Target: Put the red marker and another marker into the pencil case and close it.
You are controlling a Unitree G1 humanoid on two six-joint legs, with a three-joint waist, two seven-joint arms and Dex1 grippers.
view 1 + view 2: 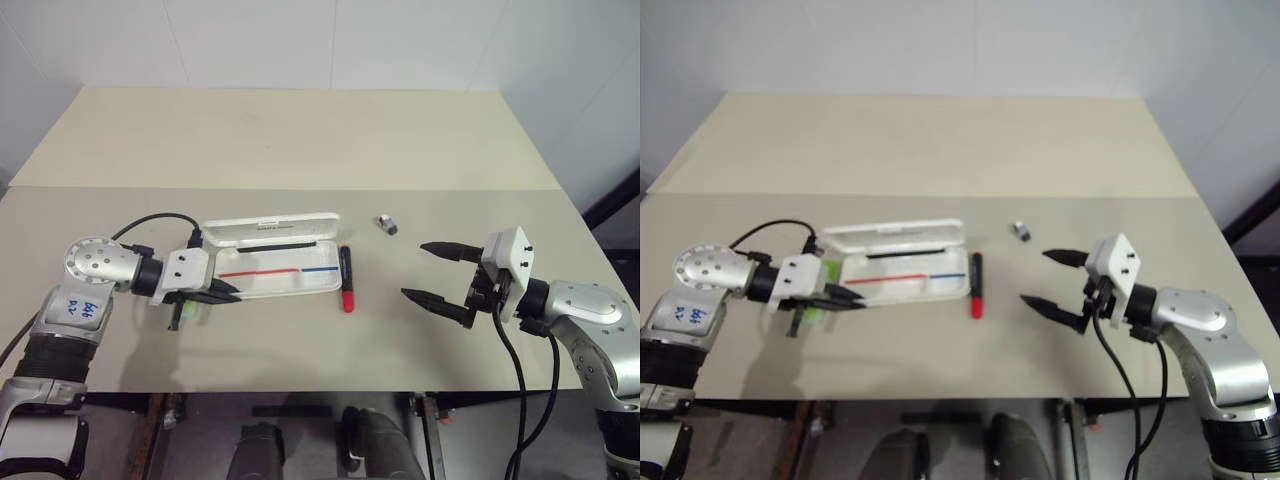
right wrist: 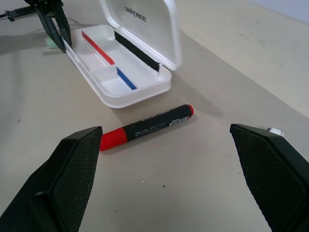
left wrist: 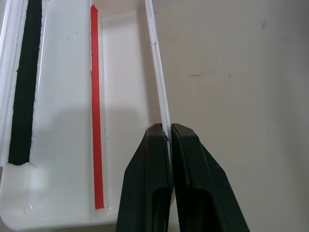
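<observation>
1. The pencil case [image 1: 280,262] is lying open on the table [image 1: 300,140], lid [image 2: 145,24] hinged up on the far side. You're seeing red, blue and black stripes inside the tray; no markers in it.
2. Your left gripper [image 1: 228,290] is sitting at the case's left end with its jaws pressed together. In the left wrist view the two fingers [image 3: 149,193] are pinching the thin near rim [image 3: 157,72] of the tray between their tips, so it's gripping the case wall.
3. The red marker [image 1: 346,278] is lying flat on the table just past the case's right end, apart from it, red end pointing toward you. It's sitting between the two grippers, nearer the case than your right gripper.
4. Your right gripper [image 1: 436,272] is hovering right of the red marker with jaws spread wide, holding nothing. In the right wrist view the marker [image 2: 147,127] is lying ahead of the fingers, framed between the two pads [image 2: 67,174], not touching either.
5. The green highlighter [image 1: 186,312] is peeking out right under and behind your left gripper, off the case's left end; mostly covered, so you can't tell its exact lie.
6. A small dark-grey object [image 1: 387,224] is sitting on the table beyond the right gripper's far finger, well apart from the case.
</observation>
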